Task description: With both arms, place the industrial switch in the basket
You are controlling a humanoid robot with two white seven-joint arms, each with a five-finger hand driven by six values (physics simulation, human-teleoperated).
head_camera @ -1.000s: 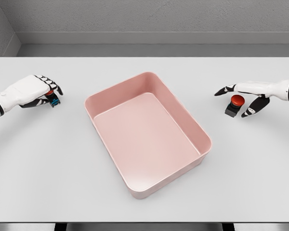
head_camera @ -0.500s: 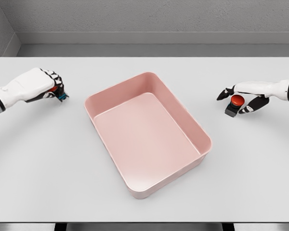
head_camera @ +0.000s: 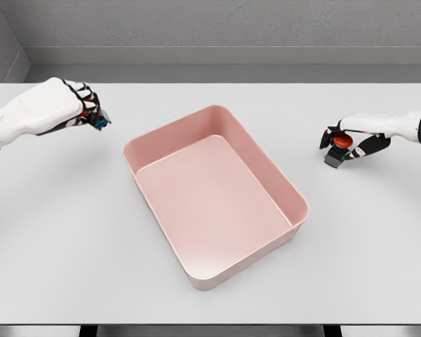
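Note:
A pink rectangular basket [head_camera: 266, 165] sits at the table's middle, turned at an angle. My left hand [head_camera: 84, 109] is raised above the table at the far left, fingers curled around a small switch [head_camera: 97, 121] with red and blue parts, mostly hidden in the fist. At the right, a second switch [head_camera: 339, 149] with a red button and dark base shows between the fingers of my right hand [head_camera: 347, 140], which are closed around it just above the table surface.
The white table [head_camera: 70, 232] spreads wide around the basket. A grey wall runs behind the table's far edge.
My left hand has lifted its switch and carried it up and rightward toward the basket. The right hand's fingers have closed from spread to gripping the red-button switch.

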